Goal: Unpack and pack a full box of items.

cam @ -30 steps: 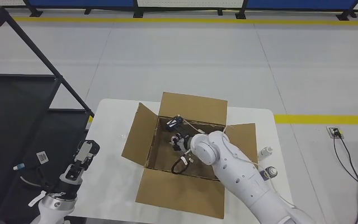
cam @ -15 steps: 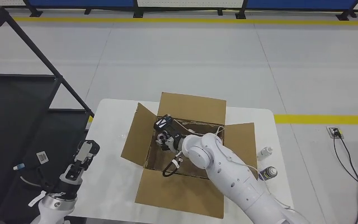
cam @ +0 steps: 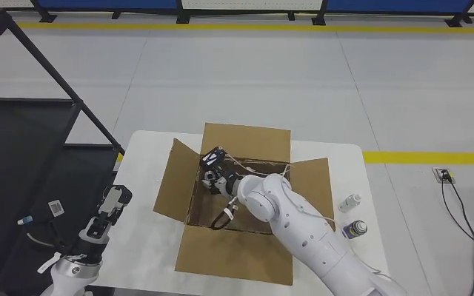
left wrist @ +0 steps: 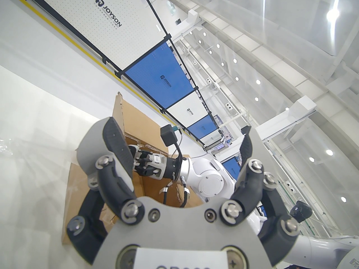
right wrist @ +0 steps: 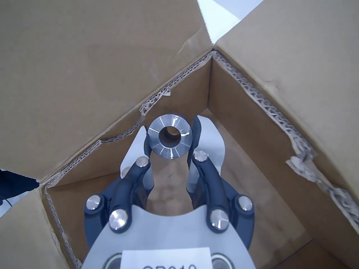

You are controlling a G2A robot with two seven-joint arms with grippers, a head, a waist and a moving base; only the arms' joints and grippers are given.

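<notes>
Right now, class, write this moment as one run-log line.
right gripper: shut on metal ring, at inner corner of cardboard box | left gripper: open, empty, at table edge | small bottle, dark bottle: on table beside box

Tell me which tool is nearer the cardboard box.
Right. The right tool is down inside the cardboard box, shut on a metal ring near a corner. The left tool hangs open at the table's edge, apart from the box's flaps.
</notes>
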